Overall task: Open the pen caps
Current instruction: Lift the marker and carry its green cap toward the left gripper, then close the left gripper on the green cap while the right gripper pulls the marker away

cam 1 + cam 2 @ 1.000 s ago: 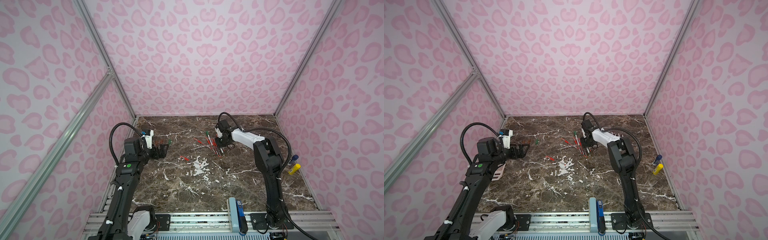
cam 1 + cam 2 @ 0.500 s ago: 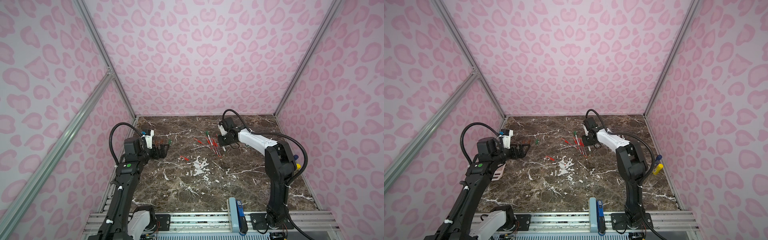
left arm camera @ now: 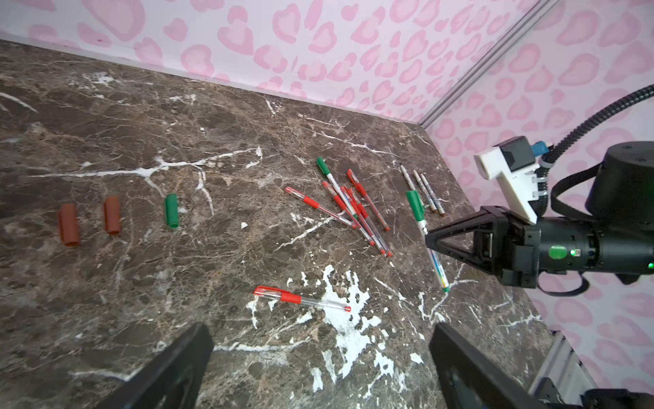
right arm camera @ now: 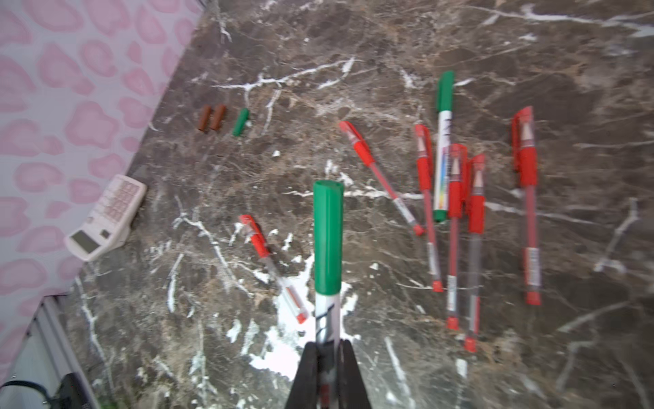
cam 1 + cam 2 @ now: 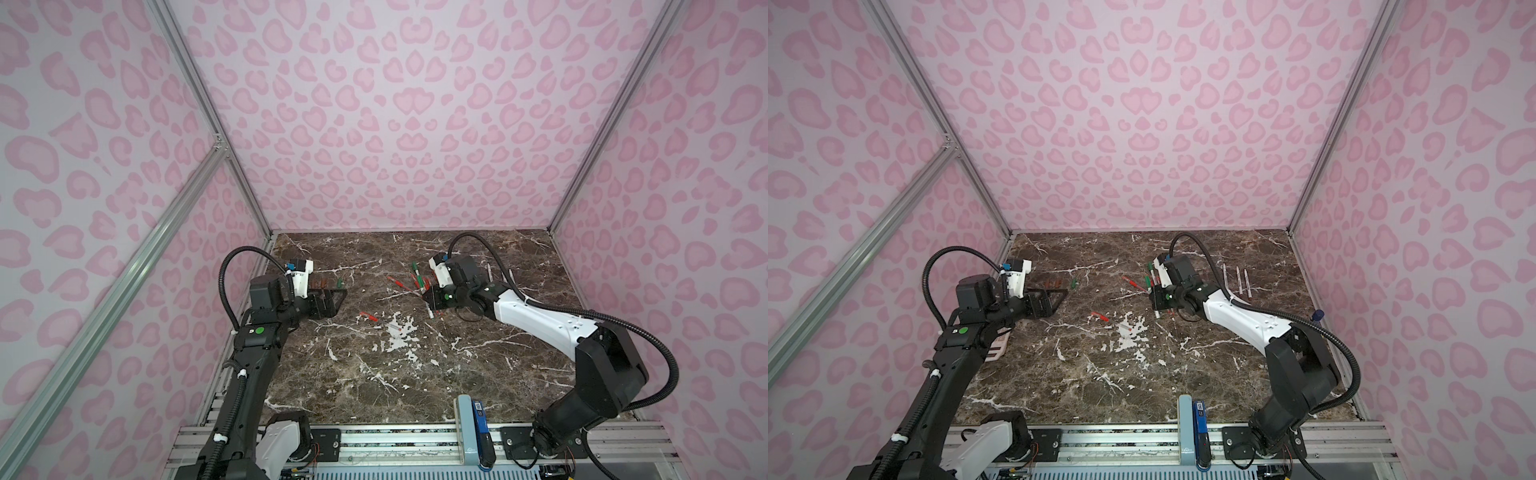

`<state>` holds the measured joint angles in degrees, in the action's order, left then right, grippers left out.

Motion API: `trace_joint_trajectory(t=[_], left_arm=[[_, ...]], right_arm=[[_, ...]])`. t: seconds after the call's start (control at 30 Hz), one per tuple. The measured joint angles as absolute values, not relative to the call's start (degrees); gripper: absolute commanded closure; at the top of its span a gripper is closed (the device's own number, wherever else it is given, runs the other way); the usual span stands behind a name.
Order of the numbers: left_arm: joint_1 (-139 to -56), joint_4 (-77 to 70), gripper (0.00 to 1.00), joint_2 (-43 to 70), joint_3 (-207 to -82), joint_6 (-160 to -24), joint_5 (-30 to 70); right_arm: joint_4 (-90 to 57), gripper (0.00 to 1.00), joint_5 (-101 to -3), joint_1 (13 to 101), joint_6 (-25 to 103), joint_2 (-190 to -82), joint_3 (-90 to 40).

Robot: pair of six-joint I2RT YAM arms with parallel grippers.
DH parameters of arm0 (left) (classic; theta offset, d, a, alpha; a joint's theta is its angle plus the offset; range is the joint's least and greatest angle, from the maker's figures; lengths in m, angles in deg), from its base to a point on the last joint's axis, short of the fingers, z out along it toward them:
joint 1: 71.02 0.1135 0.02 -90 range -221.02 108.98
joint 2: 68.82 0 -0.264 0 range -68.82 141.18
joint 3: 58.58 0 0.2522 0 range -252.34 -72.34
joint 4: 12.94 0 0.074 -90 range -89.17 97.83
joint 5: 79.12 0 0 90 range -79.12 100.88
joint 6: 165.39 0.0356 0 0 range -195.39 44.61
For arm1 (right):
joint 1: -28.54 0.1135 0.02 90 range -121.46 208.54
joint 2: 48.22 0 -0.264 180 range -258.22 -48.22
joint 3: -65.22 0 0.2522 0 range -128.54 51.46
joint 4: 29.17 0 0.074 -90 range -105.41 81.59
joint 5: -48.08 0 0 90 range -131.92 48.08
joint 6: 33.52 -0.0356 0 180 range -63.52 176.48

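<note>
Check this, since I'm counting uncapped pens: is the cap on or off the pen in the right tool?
On. The green cap covers the end of the white pen that the right tool clamps by its barrel.

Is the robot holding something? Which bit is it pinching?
Yes: the right jaws pinch a green-capped pen by its white barrel, just below the cap. The left jaws hold nothing.

Walls printed with pink leopard spots on paler pink are closing in the cell: the back wall (image 5: pixel 407 124), the left wall (image 5: pixel 62 166) and the right wall (image 5: pixel 706 166). Silver aluminium posts (image 5: pixel 196 83) are running up both rear corners, and a slanted aluminium bar (image 5: pixel 137 257) is crossing the left wall. A dark brown marble tabletop (image 5: pixel 478 374), veined and splotched with white, is lying under soft, even light, and a ribbed aluminium rail (image 5: pixel 395 440) is edging its near side
</note>
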<state>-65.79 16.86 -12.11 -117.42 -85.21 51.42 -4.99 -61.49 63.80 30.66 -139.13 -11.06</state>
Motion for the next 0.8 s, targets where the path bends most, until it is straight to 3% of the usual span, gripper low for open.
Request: trace_joint_trajectory(t=[0.33,0.8], left_arm=[[-66.99,11.35,0.15,-11.28,-115.98,-90.28,62.67],[-67.88,6.26,0.38,-10.27,-114.80,-95.20,67.92]], right_arm=[[-29.06,0.99,-69.25,72.94,18.50,-138.47,-7.06],[-38.22,1.00,-73.12,81.46,11.95,-146.23,-12.66]])
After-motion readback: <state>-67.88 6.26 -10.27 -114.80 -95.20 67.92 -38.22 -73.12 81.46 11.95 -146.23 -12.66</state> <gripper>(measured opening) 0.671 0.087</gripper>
